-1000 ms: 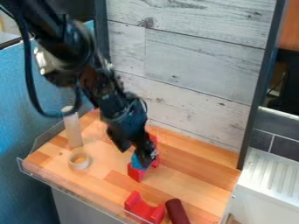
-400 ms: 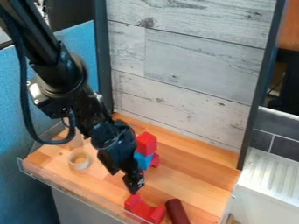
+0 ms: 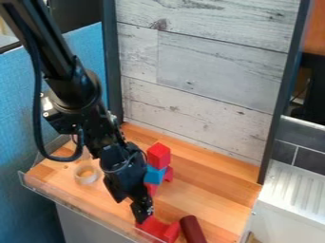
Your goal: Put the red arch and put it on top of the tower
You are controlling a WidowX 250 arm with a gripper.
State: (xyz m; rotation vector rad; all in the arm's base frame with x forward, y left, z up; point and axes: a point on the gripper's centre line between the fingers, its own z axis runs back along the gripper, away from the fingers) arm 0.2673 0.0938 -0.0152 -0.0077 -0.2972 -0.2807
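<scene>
The black gripper [image 3: 134, 209] hangs at the near edge of the wooden surface, its tip right at the left part of the red arch [image 3: 160, 229]. That arch lies near the front edge, its left end partly hidden behind the gripper. Behind and to the right of the gripper stands the tower: a red block [image 3: 158, 155] on top, a blue block [image 3: 154, 175] under it, and red pieces [image 3: 168, 174] at the base, partly covered by the gripper.
A dark red cylinder [image 3: 192, 229] lies just right of the arch. On the left sits a pale ring [image 3: 86, 174]. A clear low rim [image 3: 76, 207] runs along the front edge, and a wood-panel wall [image 3: 196, 90] rises behind.
From in front of the tower, the gripper has come toward the front edge and down to the arch. The tower's top red block is now uncovered. The arch has not visibly moved.
</scene>
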